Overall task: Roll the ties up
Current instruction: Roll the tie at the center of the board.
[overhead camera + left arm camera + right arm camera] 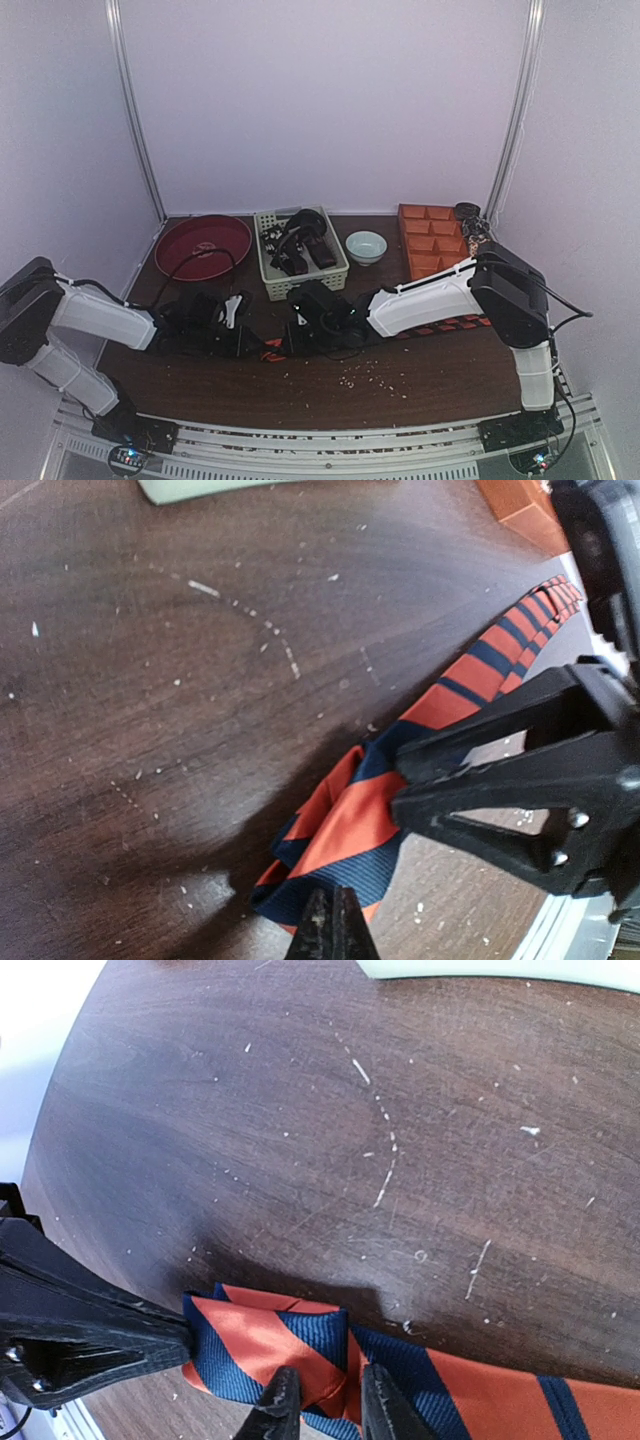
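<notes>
Near the front of the dark table (420,385), the two arms are meeting over the striped tie (260,1345). The left gripper (332,920) is pressing its fingers together on the folded end, and the right gripper (325,1405) is pinching the same fold just beside it. The rest of the tie is trailing flat to the right. Further back, dark objects (300,248) are sitting in a pale basket (305,291), between a red dish (203,247) and a small bowl (366,246).
</notes>
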